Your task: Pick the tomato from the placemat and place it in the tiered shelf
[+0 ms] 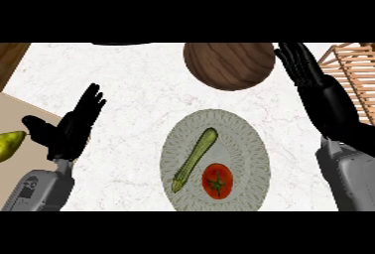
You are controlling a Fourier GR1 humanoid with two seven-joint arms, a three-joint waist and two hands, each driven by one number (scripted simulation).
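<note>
On placemat (249,149), tomato (218,181) stem-up

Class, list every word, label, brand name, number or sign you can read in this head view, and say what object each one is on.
None: no readable text shows anywhere.
The patterned placemat carries only an ornamental border, no letters.
The tomato, the green stalk vegetable, the pear, the wooden bowl and the tiered shelf bear no labels.
The left forearm has a small dark mark, too small to read.
</note>
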